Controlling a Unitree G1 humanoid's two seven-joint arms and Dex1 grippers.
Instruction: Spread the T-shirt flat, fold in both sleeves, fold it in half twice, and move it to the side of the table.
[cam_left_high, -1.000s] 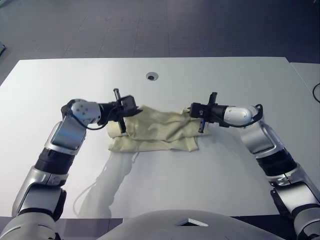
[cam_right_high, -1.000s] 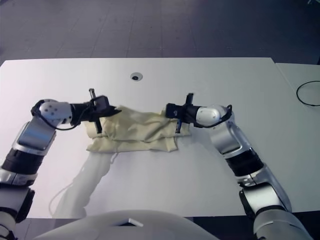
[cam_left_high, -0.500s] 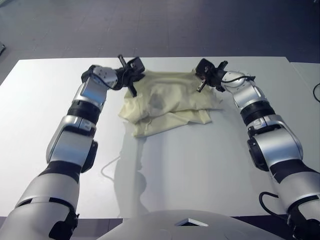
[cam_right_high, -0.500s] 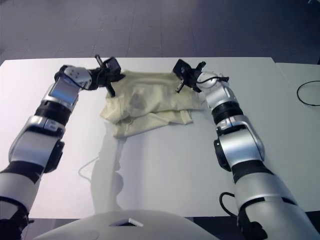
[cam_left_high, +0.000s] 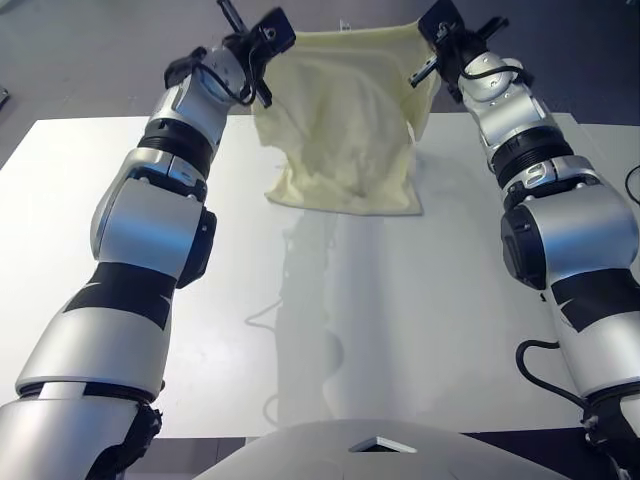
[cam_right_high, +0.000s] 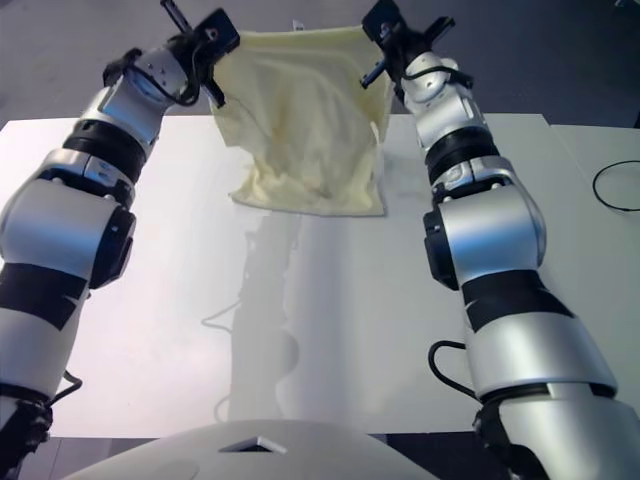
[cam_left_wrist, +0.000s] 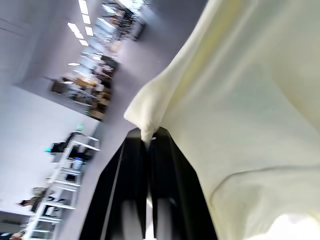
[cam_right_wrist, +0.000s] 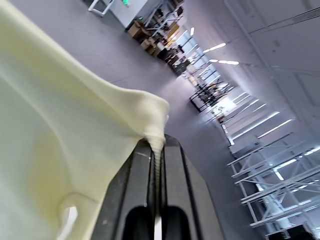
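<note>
white table, grey floor, ceiling lights

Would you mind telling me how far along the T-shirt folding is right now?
Nothing looks completed yet. In hand: the left gripper and right gripper each pinch an upper corner of the T-shirt, holding it raised and stretched between them, its lower edge hanging by the table. Remaining: laying it flat, folding both sleeves, halving it twice, and moving it aside.

T-shirt at upper centre of the frame, its top edge stretched between the left hand at upper left and the right hand at upper right, each clamped on one top corner. Its lower hem reaches down to the far middle of the tabletop.
</note>
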